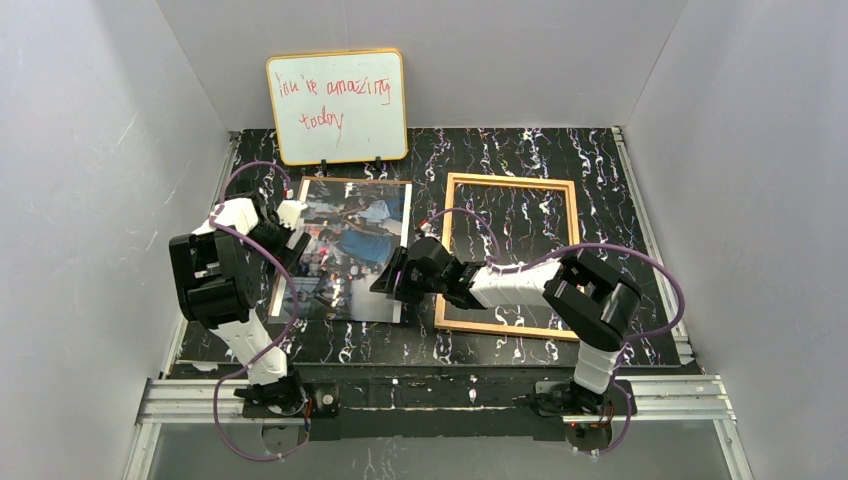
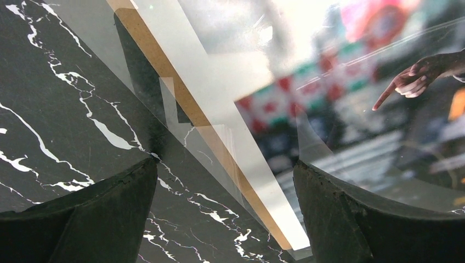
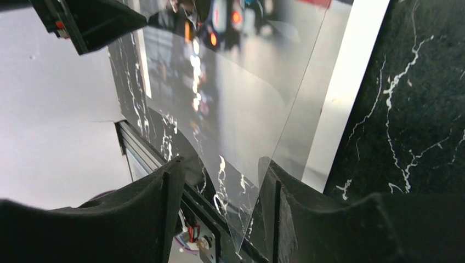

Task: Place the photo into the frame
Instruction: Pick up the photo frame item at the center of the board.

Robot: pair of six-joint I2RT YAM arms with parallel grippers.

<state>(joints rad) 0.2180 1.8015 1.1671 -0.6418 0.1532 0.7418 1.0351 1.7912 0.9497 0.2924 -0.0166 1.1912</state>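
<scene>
table black marble with white veins, plain white walls around, whiteboard with red writing propped at the back. photo lies flat left of centre on a brown backing board, frame empty just beside it on the right. left gripper wide apart, straddling the photo's left edge. right gripper at the photo's right edge, jaws apart, lifted corner of a clear pane between them with a gap showing.

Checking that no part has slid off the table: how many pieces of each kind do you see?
Wooden frame: 1
Photo: 1
Brown backing board: 1
Clear pane: 1
Whiteboard: 1
Total: 5
</scene>
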